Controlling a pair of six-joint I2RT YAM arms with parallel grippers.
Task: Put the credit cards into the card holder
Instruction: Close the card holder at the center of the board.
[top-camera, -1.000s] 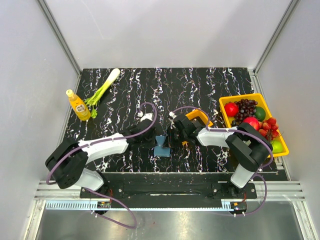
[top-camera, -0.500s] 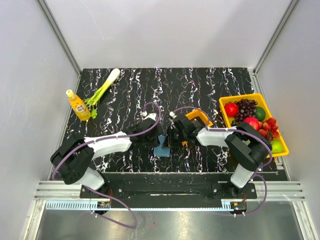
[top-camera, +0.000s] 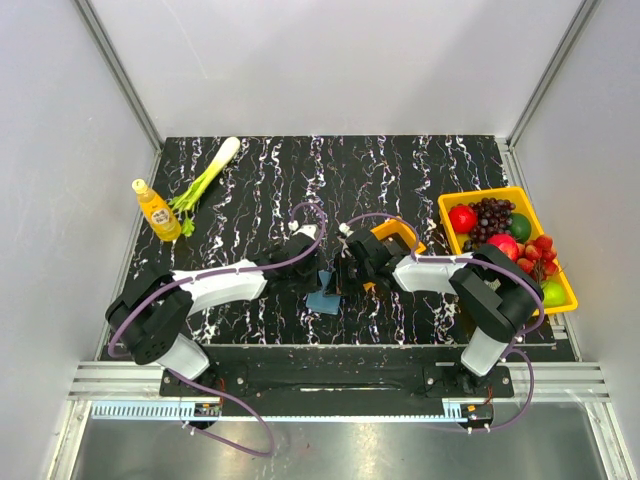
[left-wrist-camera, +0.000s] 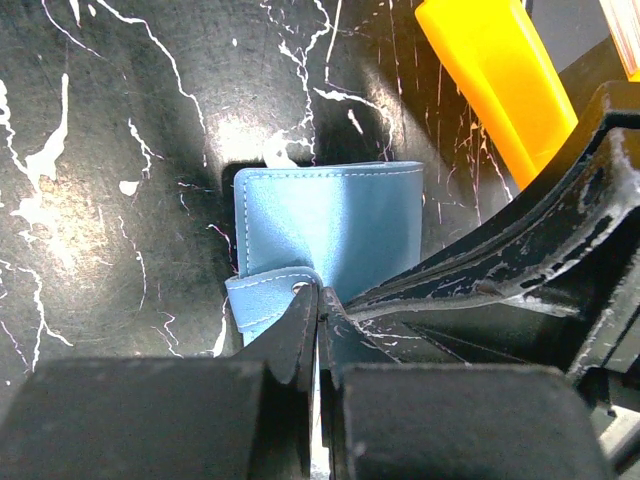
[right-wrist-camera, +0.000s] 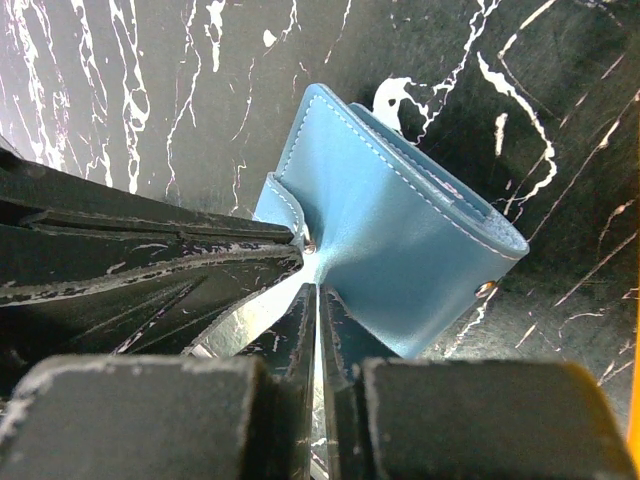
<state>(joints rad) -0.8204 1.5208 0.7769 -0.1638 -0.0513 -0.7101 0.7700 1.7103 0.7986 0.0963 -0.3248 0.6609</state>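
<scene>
The blue card holder (top-camera: 322, 298) lies on the black marbled table between my two grippers. In the left wrist view the card holder (left-wrist-camera: 330, 215) shows its outer face and a snap strap. My left gripper (left-wrist-camera: 320, 300) is shut on a flap at its near edge. In the right wrist view the card holder (right-wrist-camera: 400, 235) stands partly folded open, and my right gripper (right-wrist-camera: 318, 292) is shut, pinching its other flap. The two grippers (top-camera: 312, 272) (top-camera: 346, 278) meet over it, tips almost touching. No credit card shows clearly.
A small orange tray (top-camera: 398, 234) sits just behind my right gripper and also shows in the left wrist view (left-wrist-camera: 495, 75). A big yellow fruit bin (top-camera: 452, 207) stands at the right. A yellow bottle (top-camera: 157, 211) and a leek (top-camera: 205, 177) lie at the far left.
My left arm has shifted right and forward, closer to the card holder. The holder has only turned slightly. My right arm has hardly moved.
</scene>
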